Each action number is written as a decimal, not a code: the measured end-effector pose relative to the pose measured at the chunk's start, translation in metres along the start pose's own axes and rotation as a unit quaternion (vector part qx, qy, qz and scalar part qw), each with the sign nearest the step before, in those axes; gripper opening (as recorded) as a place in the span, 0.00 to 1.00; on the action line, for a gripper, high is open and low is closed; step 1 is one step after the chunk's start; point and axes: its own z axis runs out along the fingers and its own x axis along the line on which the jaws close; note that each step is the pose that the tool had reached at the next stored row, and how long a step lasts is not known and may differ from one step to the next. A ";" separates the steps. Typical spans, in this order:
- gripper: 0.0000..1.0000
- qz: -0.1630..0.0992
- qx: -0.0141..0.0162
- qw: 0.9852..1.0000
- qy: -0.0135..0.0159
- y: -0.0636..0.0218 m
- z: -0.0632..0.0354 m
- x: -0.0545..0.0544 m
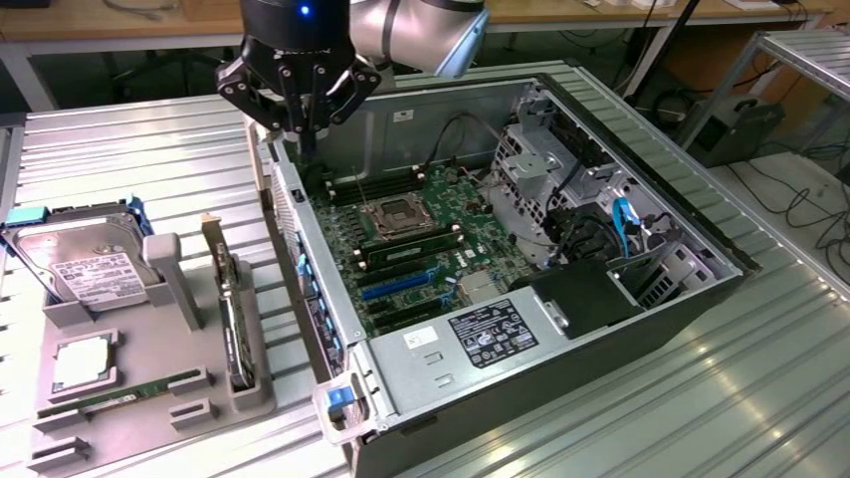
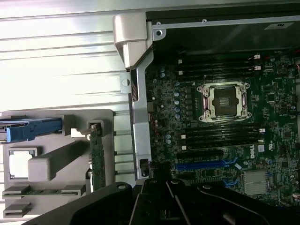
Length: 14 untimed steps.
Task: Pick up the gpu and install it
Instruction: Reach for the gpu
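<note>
Ribbed shiny metal table (image 1: 133, 149), matt grey plastic tray (image 1: 159, 393), gpu (image 1: 239, 329) with bare metal bracket, sheet-metal computer case (image 1: 398, 110).

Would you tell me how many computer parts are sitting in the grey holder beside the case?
4, none seemingly hidden: hard drive at the far end, CPU mid-holder, RAM stick at the near end, GPU on edge nearest the case.

Silver-grey rounded arm housing (image 1: 422, 30); glossy black wrist (image 1: 295, 30) with small blue light (image 1: 305, 11); black tool (image 1: 309, 151) of angular linkage bars.
</note>
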 end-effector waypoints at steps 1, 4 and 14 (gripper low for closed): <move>0.11 0.000 0.000 1.000 0.000 0.0000 0.0000 0.001; 0.11 0.000 0.000 1.000 0.000 -0.0001 0.0000 0.001; 0.11 0.000 0.000 1.000 0.000 -0.0003 -0.0001 0.004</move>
